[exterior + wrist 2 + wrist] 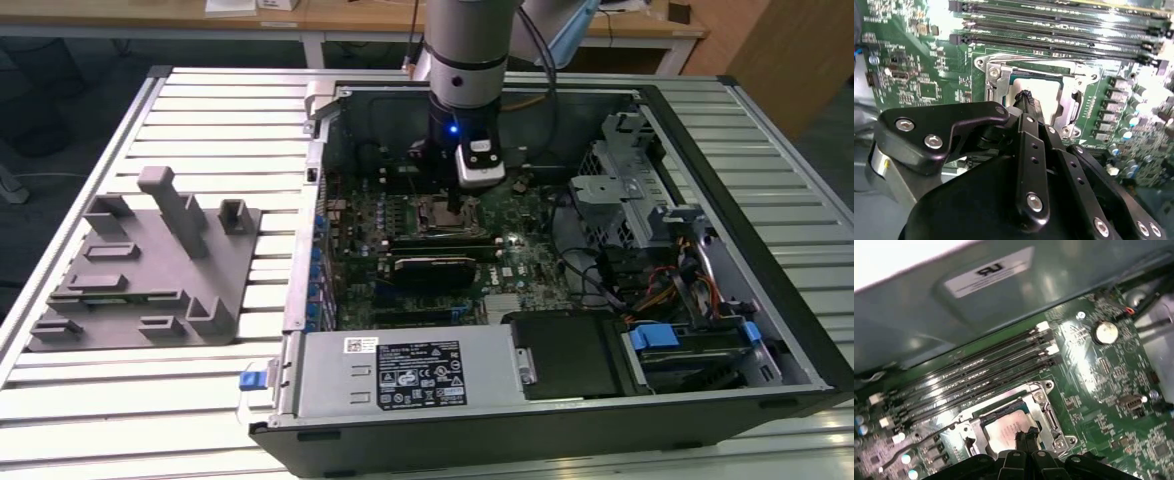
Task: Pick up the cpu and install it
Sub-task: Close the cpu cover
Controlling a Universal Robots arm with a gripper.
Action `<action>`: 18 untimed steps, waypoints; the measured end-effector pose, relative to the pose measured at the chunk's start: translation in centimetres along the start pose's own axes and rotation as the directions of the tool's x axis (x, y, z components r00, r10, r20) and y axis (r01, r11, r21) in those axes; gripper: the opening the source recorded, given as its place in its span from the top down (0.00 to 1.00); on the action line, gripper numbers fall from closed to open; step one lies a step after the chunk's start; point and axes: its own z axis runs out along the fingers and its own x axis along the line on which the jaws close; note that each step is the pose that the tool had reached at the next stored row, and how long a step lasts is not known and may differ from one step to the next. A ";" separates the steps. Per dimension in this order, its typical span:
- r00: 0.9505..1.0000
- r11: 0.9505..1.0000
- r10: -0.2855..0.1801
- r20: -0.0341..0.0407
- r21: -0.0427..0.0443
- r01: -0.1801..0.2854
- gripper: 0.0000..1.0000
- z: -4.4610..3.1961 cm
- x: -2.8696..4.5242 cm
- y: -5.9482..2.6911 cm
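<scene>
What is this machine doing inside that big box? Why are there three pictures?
It is a grey robot arm reaching into an open black computer case on a slatted metal table. The exterior view looks from outside; both wrist views come from cameras riding on the arm. Its black hand, fingers together, is right at the cpu, a small silver-white square chip lying in its metal socket on the green board. A grey plastic block with upright posts stands beside the case, at the exterior view's left.
</scene>
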 end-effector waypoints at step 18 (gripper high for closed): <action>0.943 0.943 -0.332 0.004 -0.005 0.332 0.89 0.23 0.01 0.00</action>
